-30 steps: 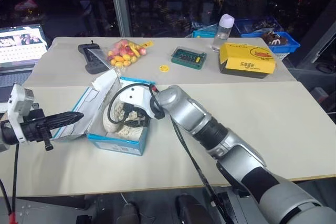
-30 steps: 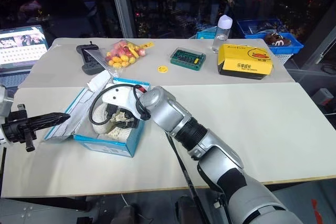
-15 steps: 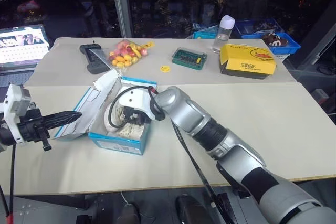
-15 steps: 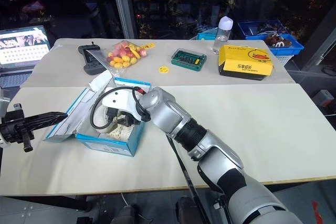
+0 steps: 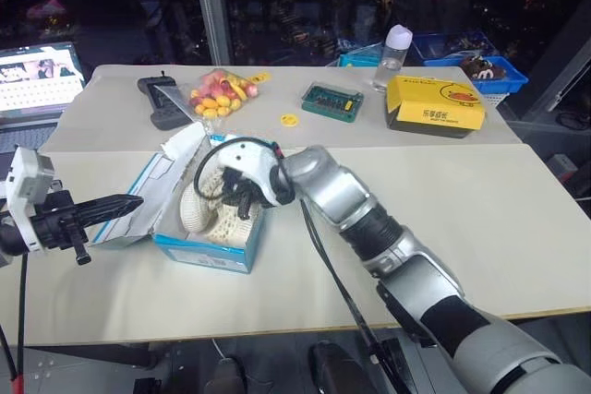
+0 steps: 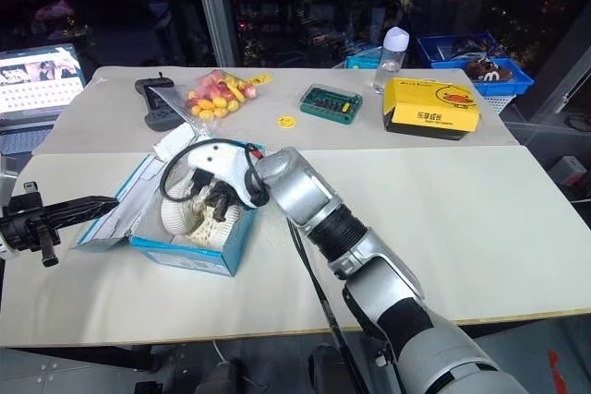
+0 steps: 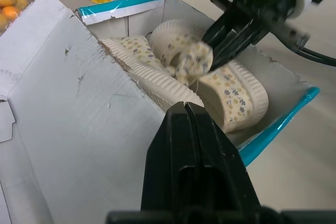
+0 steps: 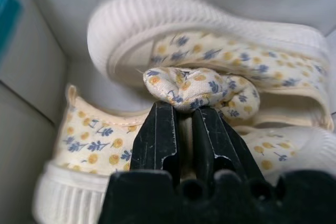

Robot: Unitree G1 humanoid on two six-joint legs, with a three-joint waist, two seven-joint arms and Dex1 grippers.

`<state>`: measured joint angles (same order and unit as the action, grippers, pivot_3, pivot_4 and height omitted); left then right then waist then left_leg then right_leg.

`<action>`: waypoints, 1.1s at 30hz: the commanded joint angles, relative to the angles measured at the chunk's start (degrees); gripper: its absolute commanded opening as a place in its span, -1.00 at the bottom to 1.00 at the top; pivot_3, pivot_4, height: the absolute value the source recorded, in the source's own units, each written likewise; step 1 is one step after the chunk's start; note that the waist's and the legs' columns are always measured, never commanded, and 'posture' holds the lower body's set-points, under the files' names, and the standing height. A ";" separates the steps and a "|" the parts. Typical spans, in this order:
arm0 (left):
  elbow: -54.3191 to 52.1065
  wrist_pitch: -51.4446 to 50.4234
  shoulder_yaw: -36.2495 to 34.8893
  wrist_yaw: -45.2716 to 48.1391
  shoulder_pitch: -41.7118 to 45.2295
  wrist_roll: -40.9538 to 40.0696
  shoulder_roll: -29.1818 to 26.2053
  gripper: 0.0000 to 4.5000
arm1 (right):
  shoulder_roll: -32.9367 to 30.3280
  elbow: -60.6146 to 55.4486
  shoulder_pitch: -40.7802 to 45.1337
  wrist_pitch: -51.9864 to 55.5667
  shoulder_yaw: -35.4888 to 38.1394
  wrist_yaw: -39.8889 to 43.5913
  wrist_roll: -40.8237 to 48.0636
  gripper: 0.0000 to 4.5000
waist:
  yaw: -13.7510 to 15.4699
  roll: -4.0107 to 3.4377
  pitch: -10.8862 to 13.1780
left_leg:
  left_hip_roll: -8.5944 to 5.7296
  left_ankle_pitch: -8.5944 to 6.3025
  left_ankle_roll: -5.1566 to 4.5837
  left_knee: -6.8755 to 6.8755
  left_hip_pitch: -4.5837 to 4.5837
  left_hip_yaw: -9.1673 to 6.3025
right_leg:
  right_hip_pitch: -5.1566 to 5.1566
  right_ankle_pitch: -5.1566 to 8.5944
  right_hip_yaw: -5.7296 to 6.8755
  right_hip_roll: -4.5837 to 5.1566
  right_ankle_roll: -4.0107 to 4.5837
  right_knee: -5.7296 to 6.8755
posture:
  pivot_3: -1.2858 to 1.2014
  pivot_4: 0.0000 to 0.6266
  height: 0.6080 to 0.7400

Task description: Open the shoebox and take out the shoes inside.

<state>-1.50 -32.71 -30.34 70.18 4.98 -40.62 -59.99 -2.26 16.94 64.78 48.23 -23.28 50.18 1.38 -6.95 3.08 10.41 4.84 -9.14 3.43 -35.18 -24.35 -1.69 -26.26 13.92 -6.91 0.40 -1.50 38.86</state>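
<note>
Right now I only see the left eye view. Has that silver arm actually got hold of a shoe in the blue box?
Observer: Yes. In the right wrist view, the right gripper pinches a bunched fold of fabric on one of the shoes.
Operator: Are they plain cream?
Observer: No. Up close, the cloth has small blue and yellow flowers above ribbed cream soles.
Operator: And the other claw?
Observer: The left gripper is shut and points across the white inside of the shoebox lid toward the shoes.
</note>
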 commanded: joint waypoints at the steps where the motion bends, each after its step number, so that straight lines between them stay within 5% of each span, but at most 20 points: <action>1: -1.31 0.19 -1.45 -0.31 0.82 -0.33 -0.49 -1.00 | -1.81 -6.88 4.54 2.69 7.05 2.01 5.65 -0.87 | 0.01 -0.01 0.01 | 0.00 0.00 0.00 0.00 -0.01 0.00 | 0.00 0.01 0.00 0.00 0.00 0.00 | 0.03 -0.52 0.79; 16: -0.42 0.16 -0.48 -0.18 2.22 0.18 -1.14 -1.00 | -2.34 -8.75 3.79 6.18 15.41 -2.39 16.09 -0.87 | -0.04 -0.01 0.01 | -0.01 0.00 0.00 0.13 -0.03 0.00 | -0.04 0.06 0.01 0.02 0.00 -0.05 | 0.03 -0.52 0.79; 21: -0.49 -0.01 -0.20 -0.07 2.37 0.36 -1.21 -1.00 | -2.52 -7.34 6.22 4.69 26.01 -9.01 20.29 -0.87 | -0.02 -0.01 0.01 | 0.00 0.00 0.00 0.13 -0.04 0.00 | -0.05 0.06 0.01 0.01 0.00 -0.04 | 0.03 -0.52 0.79; 28: 0.11 -0.29 0.72 -0.63 4.16 0.42 -1.22 -1.00 | -8.28 -11.06 4.99 1.45 34.78 -19.14 20.67 -0.87 | 0.18 -0.02 0.01 | -0.01 0.00 0.00 0.18 -0.08 0.01 | -0.03 0.07 0.01 0.03 -0.01 -0.15 | 0.03 -0.52 0.79; 33: 0.71 -0.11 1.92 -1.16 5.50 0.75 -0.76 -1.00 | -16.52 -12.82 -1.87 -4.64 34.50 -29.49 11.51 -0.87 | 0.39 -0.01 0.01 | -0.02 0.00 0.00 0.21 -0.10 0.03 | -0.01 0.07 -0.01 0.06 -0.02 -0.27 | 0.03 -0.52 0.79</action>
<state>-0.60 -32.85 -27.82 69.18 9.47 -40.24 -60.04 -16.92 6.62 63.97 47.34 10.06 24.26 15.82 -6.56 3.07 10.42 4.81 -9.14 3.43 -34.95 -24.47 -1.63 -26.28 13.99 -6.94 0.46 -1.53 38.55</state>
